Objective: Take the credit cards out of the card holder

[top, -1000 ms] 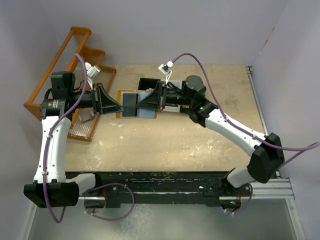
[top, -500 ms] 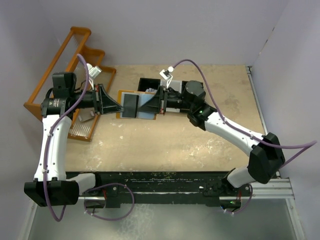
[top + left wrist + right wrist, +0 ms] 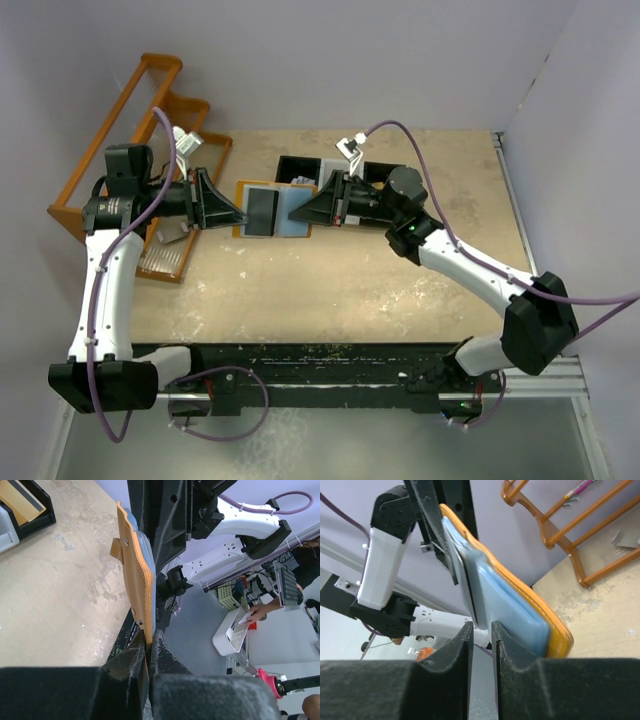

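Now L fingers clamp card holder; R fingers slightly apart, empty; tray behind.

**Top external camera.** Fixed above and behind the arm bases, looking down from well above. It takes in the whole table, with the card holder a little left of frame centre.

**Left wrist camera.** Sits close at the card holder's left end and faces right along it, so the holder shows edge-on. The left gripper fills the bottom of the frame. The right arm shows beyond the holder.

**Right wrist camera.** Sits close at the card holder's right end and faces left. The right gripper fills the bottom of the frame. Beyond the holder are the left arm and the orange rack.

**Shared coverage.** All three views contain the card holder. Each wrist view also shows the opposite arm, which the top view shows too.
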Available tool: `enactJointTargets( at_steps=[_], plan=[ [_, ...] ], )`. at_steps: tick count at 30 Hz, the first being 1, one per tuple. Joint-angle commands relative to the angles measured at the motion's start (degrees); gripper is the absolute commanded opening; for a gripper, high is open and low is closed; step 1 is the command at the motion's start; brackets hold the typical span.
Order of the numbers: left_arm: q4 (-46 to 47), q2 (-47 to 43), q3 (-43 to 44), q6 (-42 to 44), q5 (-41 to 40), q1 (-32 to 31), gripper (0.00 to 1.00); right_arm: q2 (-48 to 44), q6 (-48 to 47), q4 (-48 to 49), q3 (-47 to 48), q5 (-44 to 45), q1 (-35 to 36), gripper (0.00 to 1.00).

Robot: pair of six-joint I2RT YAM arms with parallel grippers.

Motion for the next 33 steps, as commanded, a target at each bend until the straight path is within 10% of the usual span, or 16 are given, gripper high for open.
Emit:
enactJointTargets(
  at_steps=[1, 33],
  plan=[
    [2.5, 0.0, -0.8, -1.4, 2.9, -0.1, 0.0, 0.7, -0.3, 4.7, 3.8, 0.3, 1.1, 0.28],
    [3.9, -0.6, -2.1, -3.3, 2.7, -0.1, 0.01, 6.5, 5.9, 15.2, 6.6, -2.2, 4.3, 0.3]
  ],
)
